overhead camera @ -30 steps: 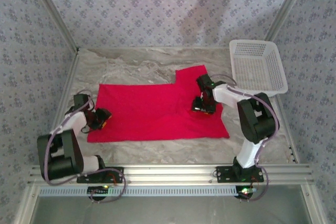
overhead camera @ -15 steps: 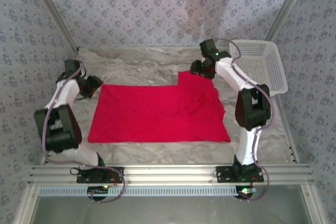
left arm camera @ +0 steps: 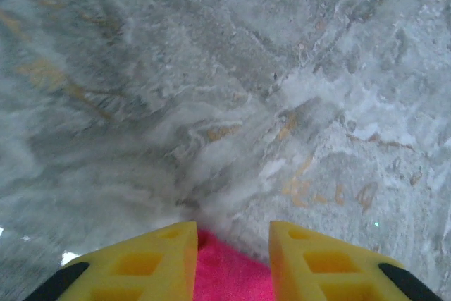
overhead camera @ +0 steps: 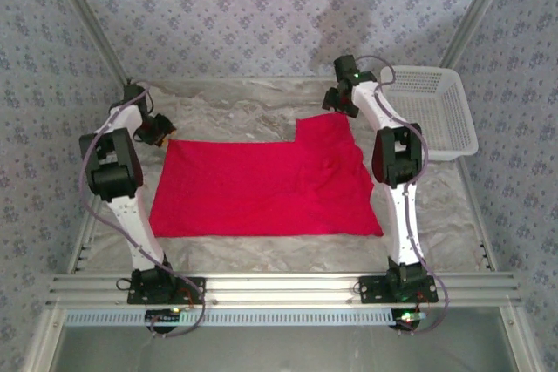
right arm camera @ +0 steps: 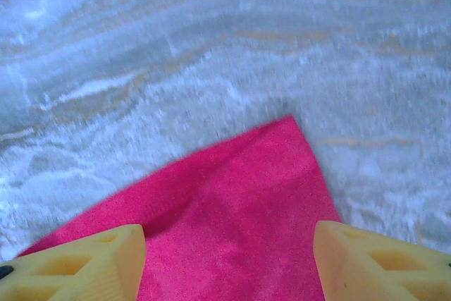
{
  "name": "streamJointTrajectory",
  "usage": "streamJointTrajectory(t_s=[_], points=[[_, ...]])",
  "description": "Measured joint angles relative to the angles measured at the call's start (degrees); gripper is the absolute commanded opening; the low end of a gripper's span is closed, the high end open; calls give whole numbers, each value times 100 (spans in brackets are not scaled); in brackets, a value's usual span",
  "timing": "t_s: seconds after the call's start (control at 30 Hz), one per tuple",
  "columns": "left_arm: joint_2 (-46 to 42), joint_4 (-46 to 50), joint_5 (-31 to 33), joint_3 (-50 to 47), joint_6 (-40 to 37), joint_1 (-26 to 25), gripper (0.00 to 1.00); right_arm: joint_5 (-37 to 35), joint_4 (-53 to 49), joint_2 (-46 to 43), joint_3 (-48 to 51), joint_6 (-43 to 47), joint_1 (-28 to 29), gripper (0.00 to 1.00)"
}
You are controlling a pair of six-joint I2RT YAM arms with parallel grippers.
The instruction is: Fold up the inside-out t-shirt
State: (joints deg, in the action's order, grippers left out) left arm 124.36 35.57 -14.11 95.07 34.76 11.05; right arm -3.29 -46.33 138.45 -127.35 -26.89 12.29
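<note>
The inside-out t-shirt (overhead camera: 261,185), bright red, lies spread flat on the marbled table (overhead camera: 227,102), with one part jutting toward the back at its right. My left gripper (overhead camera: 161,131) is at the shirt's far left corner. In the left wrist view, that red corner (left arm camera: 225,273) lies between the yellow fingers (left arm camera: 141,266), and the gripper (left arm camera: 232,237) stands narrowly open. My right gripper (overhead camera: 338,102) hovers at the far right corner of the jutting part. It (right arm camera: 227,234) is partly open above the pointed red corner (right arm camera: 239,209).
A white plastic basket (overhead camera: 432,111) stands at the back right, close behind the right arm. Patterned walls and metal frame posts close in the table on three sides. Bare table runs behind the shirt and along its front edge.
Both arms swung from the shirt's near and middle parts out to its far corners. The left jaws have narrowed around the corner; the right jaws have widened slightly.
</note>
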Motion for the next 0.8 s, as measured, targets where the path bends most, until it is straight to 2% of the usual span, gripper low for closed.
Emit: streamJointTrajectory(t_s=[0.03,0.13,0.27,0.43,0.57,0.8], points=[[103,11,2,68,-4,-24,16,0,-15,114,-173,22,-24,68],[243,72,20,162,-22,-35,11,4,-24,433,-562,39,-107,68],[256,90,26,203,-35,-28,0,26,-26,763,-708,39,-221,67],[258,114,9,236,-42,-31,0,114,-68,938,-717,33,-295,62],[258,144,-31,240,-37,-31,0,225,0,946,-723,-26,-313,34],[256,243,-92,240,-22,-31,0,466,114,994,-721,-96,-323,6]])
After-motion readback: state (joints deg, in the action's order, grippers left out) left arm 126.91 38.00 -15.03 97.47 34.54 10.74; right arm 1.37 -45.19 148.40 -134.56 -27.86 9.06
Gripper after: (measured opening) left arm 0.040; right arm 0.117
